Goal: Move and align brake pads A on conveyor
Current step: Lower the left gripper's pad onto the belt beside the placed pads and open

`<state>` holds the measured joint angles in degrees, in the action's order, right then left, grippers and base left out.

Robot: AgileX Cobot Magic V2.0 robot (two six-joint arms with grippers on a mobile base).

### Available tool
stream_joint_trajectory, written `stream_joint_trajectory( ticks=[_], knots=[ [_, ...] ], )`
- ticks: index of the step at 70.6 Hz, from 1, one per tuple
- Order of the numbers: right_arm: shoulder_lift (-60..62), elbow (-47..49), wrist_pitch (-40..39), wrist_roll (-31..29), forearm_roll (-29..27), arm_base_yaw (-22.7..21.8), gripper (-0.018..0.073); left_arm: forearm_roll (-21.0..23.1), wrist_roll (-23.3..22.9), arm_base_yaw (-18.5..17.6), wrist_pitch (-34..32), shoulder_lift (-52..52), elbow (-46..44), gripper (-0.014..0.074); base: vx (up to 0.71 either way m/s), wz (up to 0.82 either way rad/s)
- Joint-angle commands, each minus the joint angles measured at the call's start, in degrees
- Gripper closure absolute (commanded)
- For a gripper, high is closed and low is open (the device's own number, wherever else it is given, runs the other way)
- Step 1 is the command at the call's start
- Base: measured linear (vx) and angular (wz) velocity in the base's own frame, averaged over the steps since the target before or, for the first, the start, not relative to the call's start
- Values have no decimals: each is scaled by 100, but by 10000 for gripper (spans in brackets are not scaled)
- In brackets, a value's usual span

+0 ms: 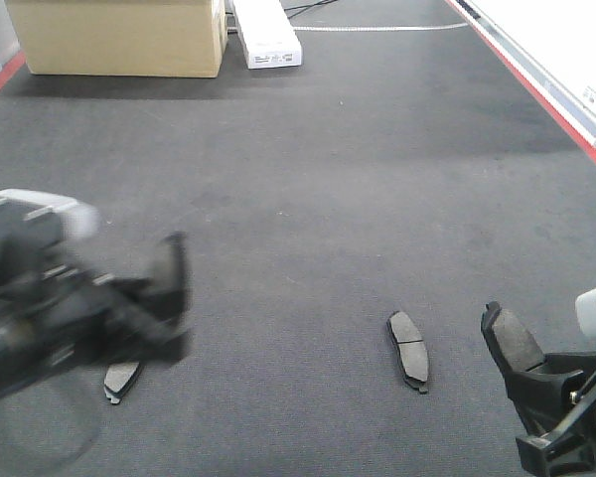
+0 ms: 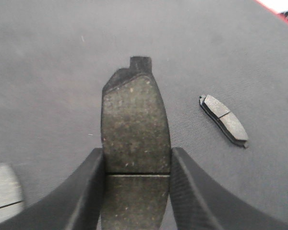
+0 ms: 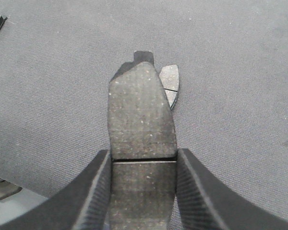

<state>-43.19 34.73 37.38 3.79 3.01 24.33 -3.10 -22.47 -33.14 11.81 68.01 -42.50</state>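
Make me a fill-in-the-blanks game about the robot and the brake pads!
1. Each claw grips one brake ___.
2. The left claw and right claw are both ___ on a pad.
3. The number of pads lying loose on the belt is ___.
4. The cardboard box sits at the belt's ___ end.

Missing words: pad; shut; two; far

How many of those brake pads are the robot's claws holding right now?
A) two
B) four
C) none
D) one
A: the left gripper clamps one brake pad and the right gripper clamps another pad, while two more pads lie on the conveyor.
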Motion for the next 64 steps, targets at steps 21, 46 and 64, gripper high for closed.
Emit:
stream_joint_trajectory(
  ticks=[21,46,64],
  knots=[
    [43,170,-465,-50,28,2,376,917,-484,168,330,2064,-1304,466,0,0],
    [43,170,-465,-50,28,2,376,918,-758,369,299,2942,-1298,447,0,0],
    [43,170,-465,-50,28,2,376,935,-763,380,-211,3187,-1298,391,0,0]
  ],
)
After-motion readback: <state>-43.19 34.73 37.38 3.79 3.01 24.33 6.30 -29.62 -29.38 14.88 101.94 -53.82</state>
